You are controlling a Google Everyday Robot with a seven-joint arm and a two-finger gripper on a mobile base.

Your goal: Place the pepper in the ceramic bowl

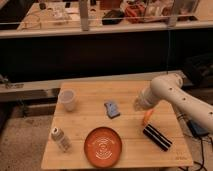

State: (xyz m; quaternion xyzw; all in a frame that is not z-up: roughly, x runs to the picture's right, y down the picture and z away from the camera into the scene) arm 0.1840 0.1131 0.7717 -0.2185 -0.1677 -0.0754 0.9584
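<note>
The pepper [147, 117] is a small slim orange piece on the wooden table [90, 120], right of centre. The gripper [139, 105] at the end of the white arm [172, 95] is just above and to the left of the pepper, close to its upper end. I cannot see whether it touches the pepper. The ceramic bowl [103, 146] is a wide orange-red dish with a white swirl. It stands near the table's front edge, left of and nearer than the pepper, and it is empty.
A black ribbed bar [157, 137] lies just in front of the pepper. A blue object [112, 108] lies mid-table. A white cup [67, 100] stands at the back left and a white-capped shaker bottle [60, 138] lies at the front left.
</note>
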